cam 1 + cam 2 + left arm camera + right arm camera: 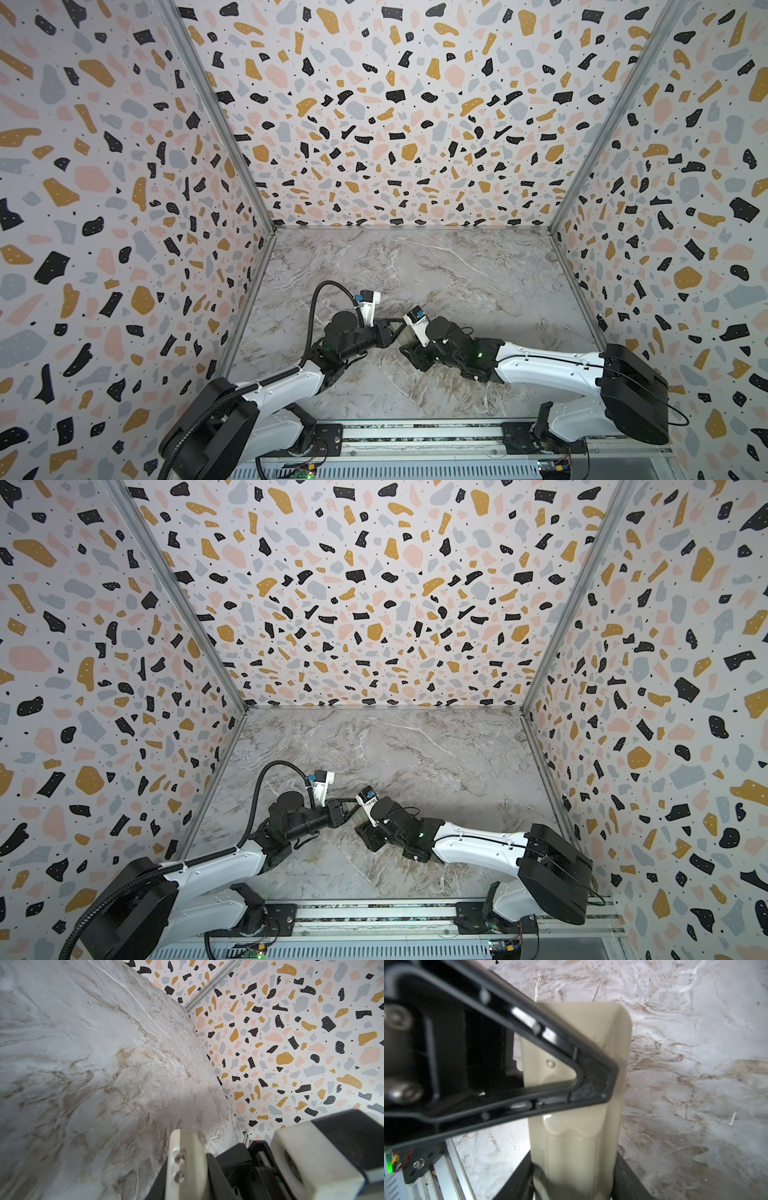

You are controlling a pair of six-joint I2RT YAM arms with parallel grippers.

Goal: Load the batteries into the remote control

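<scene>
The remote control (577, 1028) is a pale oblong that shows its plain back in the right wrist view. It stands out from my right gripper (574, 1167), whose black fingers (627, 1176) press on its two long sides. A black triangular finger (591, 1084) of my left gripper lies across the remote's back; its other finger is hidden, so I cannot tell how the jaws stand. In both top views the left gripper (392, 328) (347, 806) and the right gripper (409, 349) (365, 833) meet low over the middle of the table. The batteries are out of view.
The marble tabletop (457, 270) is walled by speckled panels on three sides (395, 124). A metal rail (415, 436) that carries both arm bases runs along the front edge. The left wrist view shows the right arm's white camera housing (311, 1157) close by.
</scene>
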